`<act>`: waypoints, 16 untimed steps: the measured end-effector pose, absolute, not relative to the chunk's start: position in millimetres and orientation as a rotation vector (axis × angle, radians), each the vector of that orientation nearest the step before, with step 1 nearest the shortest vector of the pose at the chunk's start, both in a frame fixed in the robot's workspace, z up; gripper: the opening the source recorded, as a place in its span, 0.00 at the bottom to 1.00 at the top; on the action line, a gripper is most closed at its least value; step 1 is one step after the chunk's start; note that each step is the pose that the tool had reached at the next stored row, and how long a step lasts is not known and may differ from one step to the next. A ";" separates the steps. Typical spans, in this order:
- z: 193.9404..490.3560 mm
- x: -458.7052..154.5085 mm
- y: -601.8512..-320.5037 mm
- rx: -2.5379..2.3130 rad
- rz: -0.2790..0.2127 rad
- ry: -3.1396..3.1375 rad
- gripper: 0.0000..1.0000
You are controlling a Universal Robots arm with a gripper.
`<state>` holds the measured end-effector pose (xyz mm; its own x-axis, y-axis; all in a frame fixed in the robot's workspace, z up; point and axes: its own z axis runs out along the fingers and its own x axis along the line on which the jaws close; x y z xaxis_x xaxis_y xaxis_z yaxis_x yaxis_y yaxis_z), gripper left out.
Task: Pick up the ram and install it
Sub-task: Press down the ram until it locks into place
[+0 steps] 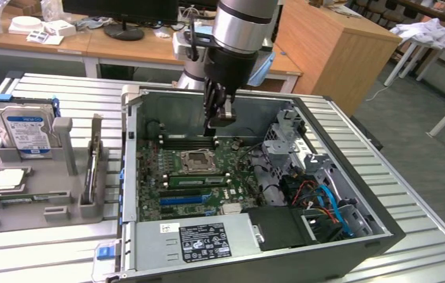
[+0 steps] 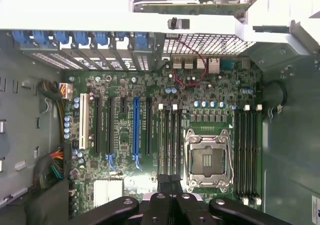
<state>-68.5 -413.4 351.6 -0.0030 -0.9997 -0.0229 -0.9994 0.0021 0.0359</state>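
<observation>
The ram [image 1: 93, 171] is a thin green stick standing on edge in the grey holder [image 1: 49, 209], at the exterior view's left of the open computer case [image 1: 380, 230]. In the wrist view an expansion card lies just beyond the case wall. My gripper [image 1: 221, 119] hangs inside the case, above the motherboard [image 1: 199, 171] and well apart from the ram. Its black fingers [image 2: 161, 181] are pressed together, shut, with nothing visible between them. Below lie the empty processor socket [image 2: 207, 157] and black memory slots [image 2: 170, 140] on either side of it.
A silver hard drive [image 1: 24, 127] with a blue-white label and a small square processor chip [image 1: 8, 178] sit in the same holder. Cables and a drive cage [image 1: 317, 194] crowd the case at the exterior view's right. A power supply [image 1: 199, 239] fills its near end.
</observation>
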 end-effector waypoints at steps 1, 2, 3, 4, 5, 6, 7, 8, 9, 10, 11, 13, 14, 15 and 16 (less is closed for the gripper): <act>351.6 -69.7 -413.4 2.212 -0.065 -2.217 0.11; 351.6 -70.9 -413.4 2.212 -0.065 -2.217 0.11; 351.6 -72.0 -413.4 2.212 -0.065 -2.217 0.11; 351.6 -72.7 -413.4 2.212 -0.065 -2.217 0.11; 351.6 -73.0 -413.4 2.212 -0.065 -2.217 0.11; 351.6 -73.0 -413.4 2.212 -0.065 -2.217 0.11; 351.6 -73.0 -413.4 2.212 -0.065 -2.217 0.11; 351.6 -73.1 -413.4 2.212 -0.065 -2.217 0.11; 351.6 -73.1 -413.4 2.212 -0.065 -2.217 0.11; 351.6 -73.1 -413.4 2.212 -0.065 -2.217 0.11; 351.4 -73.1 -413.4 2.211 -0.065 -2.217 0.11; 350.8 -73.1 -413.4 2.212 -0.065 -2.217 0.11; 350.4 -73.1 -413.4 2.212 -0.065 -2.217 0.11; 349.9 -73.1 -413.4 2.212 -0.065 -2.217 0.11; 349.4 -73.1 -413.4 2.212 -0.065 -2.217 0.11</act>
<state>-73.1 -413.4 349.4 -0.0029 -0.9997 -0.0229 -0.9994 0.0021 0.0359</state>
